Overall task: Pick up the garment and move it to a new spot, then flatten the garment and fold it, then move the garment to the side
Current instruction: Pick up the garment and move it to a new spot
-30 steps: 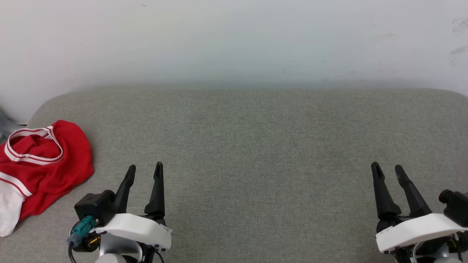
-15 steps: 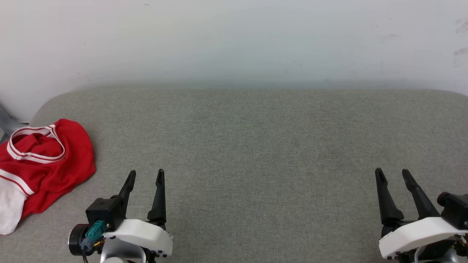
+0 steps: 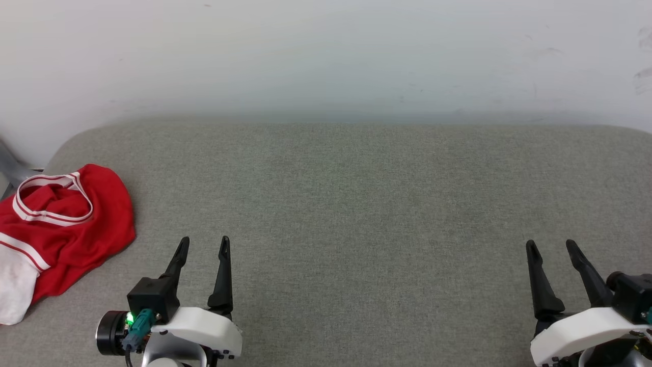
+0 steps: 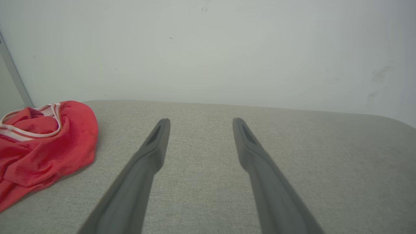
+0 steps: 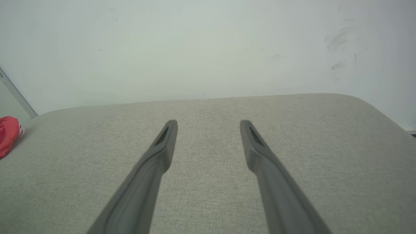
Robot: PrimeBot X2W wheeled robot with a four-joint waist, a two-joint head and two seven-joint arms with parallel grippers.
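The garment (image 3: 66, 229) is a crumpled red shirt with white-striped trim and a white sleeve, lying at the far left of the grey cushioned surface (image 3: 356, 204). The left wrist view has the garment (image 4: 45, 146) at its left edge, and a red corner of the garment (image 5: 8, 135) shows at the far left in the right wrist view. My left gripper (image 3: 204, 243) stands open at the lower left, just right of the shirt and apart from it. My right gripper (image 3: 550, 246) is open at the lower right, far from it. Both hold nothing.
A pale wall (image 3: 326, 56) rises behind the cushioned surface. A grey metal bar (image 3: 10, 171) shows at the far left beside the shirt. The surface's rounded corners (image 5: 373, 107) fall away at left and right.
Both grippers have drawn back toward the bottom of the head view and stayed open. The head camera has shifted slightly; the garment lies as before.
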